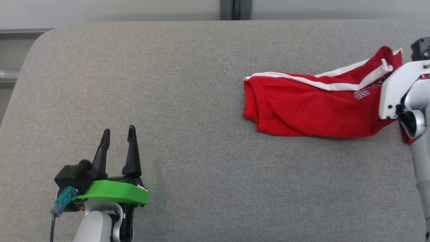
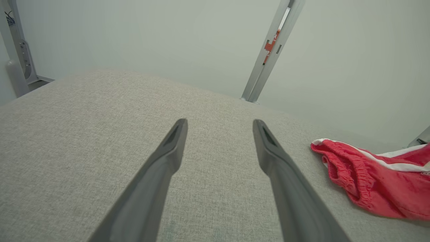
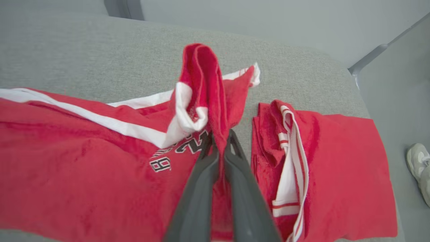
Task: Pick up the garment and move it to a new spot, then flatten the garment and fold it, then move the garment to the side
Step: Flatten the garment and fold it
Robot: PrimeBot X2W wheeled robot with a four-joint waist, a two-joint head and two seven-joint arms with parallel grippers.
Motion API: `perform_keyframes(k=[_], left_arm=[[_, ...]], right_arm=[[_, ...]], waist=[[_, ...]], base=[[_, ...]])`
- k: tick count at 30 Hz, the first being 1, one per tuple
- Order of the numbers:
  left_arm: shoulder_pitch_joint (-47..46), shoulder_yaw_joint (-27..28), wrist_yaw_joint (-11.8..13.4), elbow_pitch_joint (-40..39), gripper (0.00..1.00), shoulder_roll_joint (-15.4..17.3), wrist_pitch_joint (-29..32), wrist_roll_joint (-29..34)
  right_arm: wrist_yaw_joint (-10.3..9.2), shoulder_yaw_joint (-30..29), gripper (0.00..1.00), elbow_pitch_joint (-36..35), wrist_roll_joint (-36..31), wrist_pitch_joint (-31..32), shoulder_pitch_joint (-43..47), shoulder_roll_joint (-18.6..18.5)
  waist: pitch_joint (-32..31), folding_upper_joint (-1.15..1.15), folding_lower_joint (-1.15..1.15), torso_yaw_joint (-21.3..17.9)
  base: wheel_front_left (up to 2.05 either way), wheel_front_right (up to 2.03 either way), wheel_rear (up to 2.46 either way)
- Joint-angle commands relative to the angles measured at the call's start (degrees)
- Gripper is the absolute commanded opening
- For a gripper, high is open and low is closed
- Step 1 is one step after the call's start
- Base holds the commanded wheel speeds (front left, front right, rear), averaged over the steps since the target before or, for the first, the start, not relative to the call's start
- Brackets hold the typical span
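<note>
A grey fabric-covered surface (image 1: 201, 84) runs wide beneath a pale wall, and the garment (image 1: 302, 111) (red shorts with white side stripes and a small printed number) lies folded lengthwise on it. The right gripper (image 3: 220, 136) sits at the garment's right-hand end. Its fingers are closed tight on a ridge of red cloth that stands up in a peak above them. The rest of the garment rests on the surface, with one leg folded over just beside the pinch. The left gripper (image 1: 119, 129) is well to the left of the garment, fingers spread wide and holding nothing.

The step in hand looks like the folding. To do it well, the right arm should carry the pinched leg end over to the left, so the thin pinch does not slip — then lay it on the waistband half and let go, low enough that the cloth settles flat rather than bunching. A shoe (image 3: 418, 164) shows on the floor to the right of the garment.
</note>
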Motion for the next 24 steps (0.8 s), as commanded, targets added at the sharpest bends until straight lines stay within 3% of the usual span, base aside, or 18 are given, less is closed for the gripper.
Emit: perform_keyframes(k=[1,10,16,24], left_arm=[[0.8,-0.2,0.0,0.2,1.0,0.2,-0.1,0.3],[-0.2,-2.2,-0.3,0.3,1.0,0.2,-0.1,-0.2],[-0.5,-4.0,-0.1,0.6,1.0,0.2,-0.1,-1.1],[-0.7,-5.0,0.3,0.5,1.0,0.1,-0.1,-2.1]], right_arm=[[-0.08,0.8,0.0,-1.1,-0.1,0.7,0.9,1.7],[-0.08,4.6,0.0,0.2,1.8,1.5,-1.7,11.5],[-0.06,3.6,0.0,5.7,0.0,-0.8,-4.5,14.5],[-0.06,4.6,0.0,12.5,-0.4,-2.6,-7.2,15.7]], waist=[[-1.1,0.0,0.0,-0.3],[-1.2,0.0,0.0,2.8],[-0.4,0.0,0.0,6.4],[0.8,0.0,0.0,10.2]], base=[[0.0,0.0,0.0],[0.0,0.0,0.0],[0.0,0.0,0.0],[0.0,0.0,0.0]])
